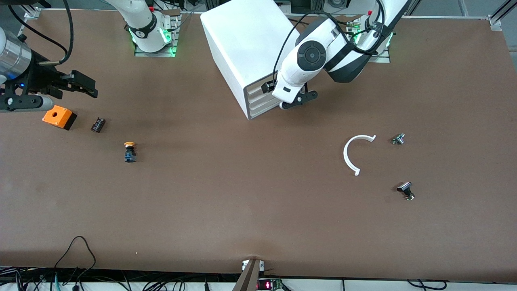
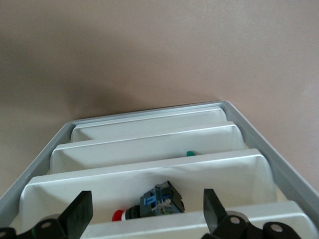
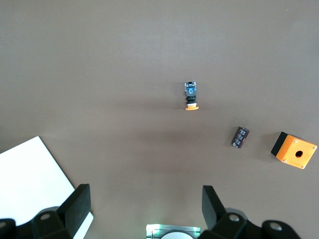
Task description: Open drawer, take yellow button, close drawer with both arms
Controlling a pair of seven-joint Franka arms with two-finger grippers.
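The button (image 1: 129,151), with a yellow-orange cap and a black and blue body, lies on the bare table toward the right arm's end; it also shows in the right wrist view (image 3: 191,96). The white cabinet (image 1: 238,44) stands between the arm bases. Its highest drawer (image 1: 258,85) sits level with the three fronts below it. My left gripper (image 1: 298,101) is open and empty right in front of the drawer fronts; in its wrist view (image 2: 145,214) it hangs over the stepped pale fronts (image 2: 259,214). My right gripper (image 1: 89,87) is open and empty over the table above the orange box (image 1: 59,117).
A small black piece (image 1: 98,124) lies beside the orange box. A white C-shaped ring (image 1: 355,153), a silver piece (image 1: 398,139) and a black-capped silver-stemmed piece (image 1: 405,190) lie toward the left arm's end. A red-capped button (image 2: 149,206) lies in a drawer-front pocket.
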